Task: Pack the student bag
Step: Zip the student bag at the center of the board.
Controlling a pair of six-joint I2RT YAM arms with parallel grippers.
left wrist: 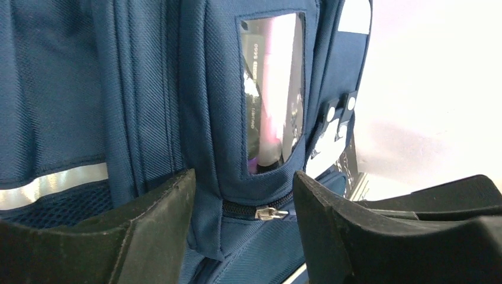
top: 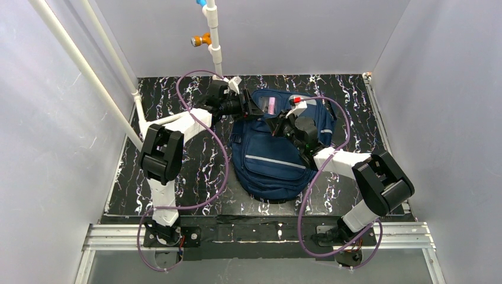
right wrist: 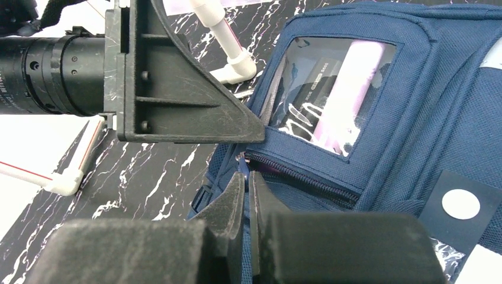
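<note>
Navy blue woven-fabric student bag (top: pixel 272 160) lies flat mid black white-veined table (top: pixel 355 100), between both arms. Glossy clear plastic front window (left wrist: pixel 272 89) shows pink stick and dark flat item inside, so packing looks at least partly done. Zip under pocket looks open; small metal zipper pull (left wrist: pixel 269 213) is held by right gripper. Main compartment not visible. Left gripper (left wrist: pixel 243 176) jaws apart, straddling pocket edge; fabric contact unclear. Right gripper (right wrist: pixel 247 177) fingers together at zip end, apparently holding zipper pull.
</note>
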